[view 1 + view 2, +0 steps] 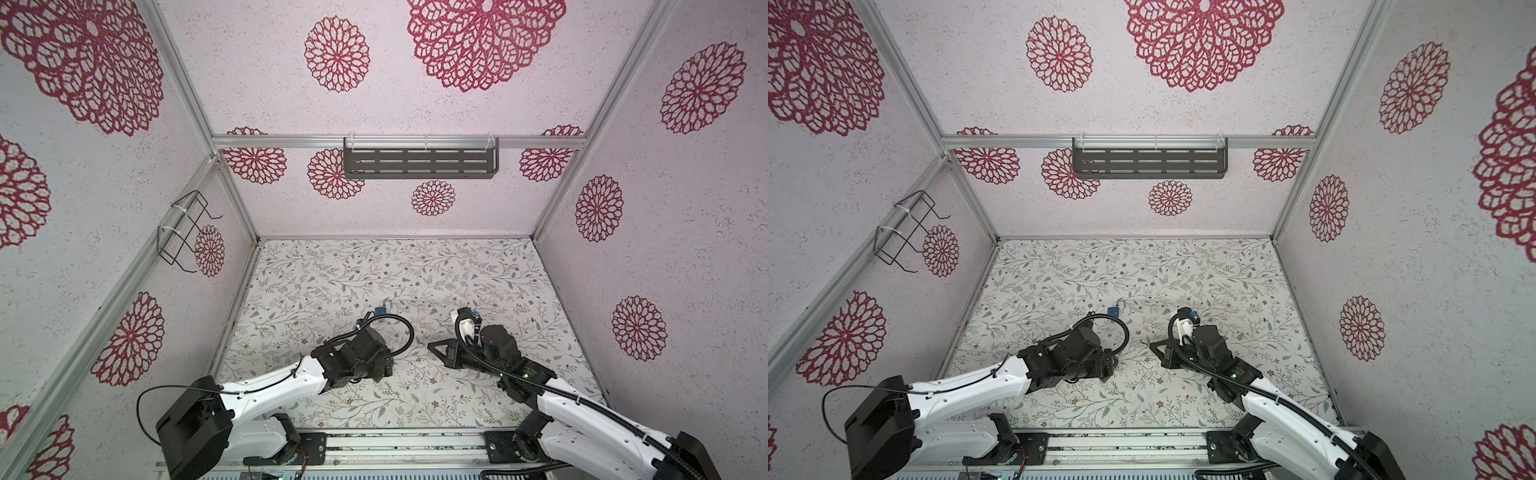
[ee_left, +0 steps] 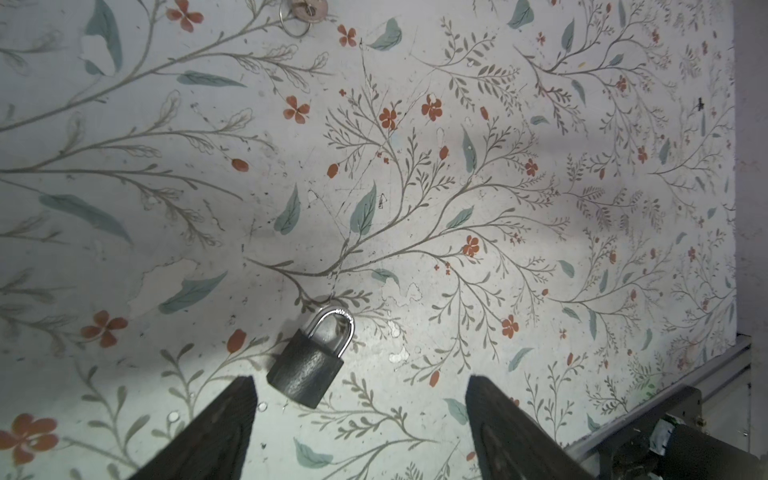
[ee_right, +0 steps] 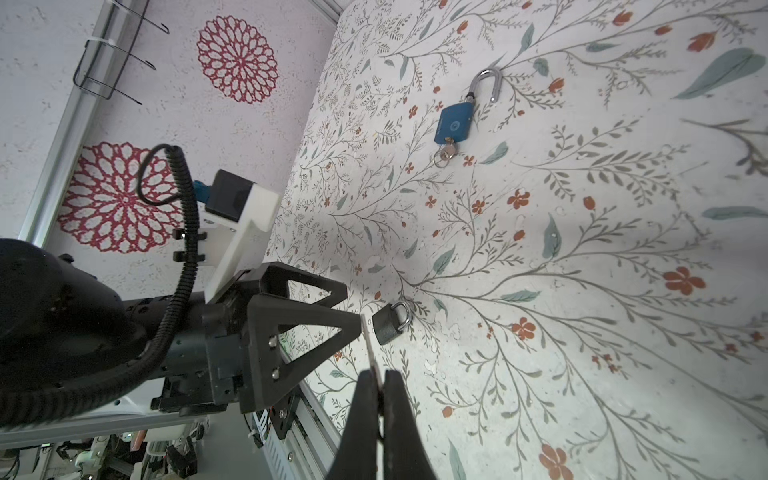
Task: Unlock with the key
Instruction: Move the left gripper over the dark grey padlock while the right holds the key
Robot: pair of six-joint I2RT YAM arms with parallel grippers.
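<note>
Left pincer (image 2: 360, 380) stands apart, the dark padlock (image 2: 307, 370) lying on the bench (image 2: 540, 166) between its tips. Right pincer (image 3: 378, 374) is clamped on a thin key (image 3: 368, 345), seen edge-on. Both top views hide that padlock under the left arm (image 1: 270, 382), showing only the blue padlock (image 1: 380, 309) beyond.

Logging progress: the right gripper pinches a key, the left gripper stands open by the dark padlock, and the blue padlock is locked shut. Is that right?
Not quite. The right wrist view shows the blue padlock unlocked, its shackle sprung open at one end. The rest holds.
</note>
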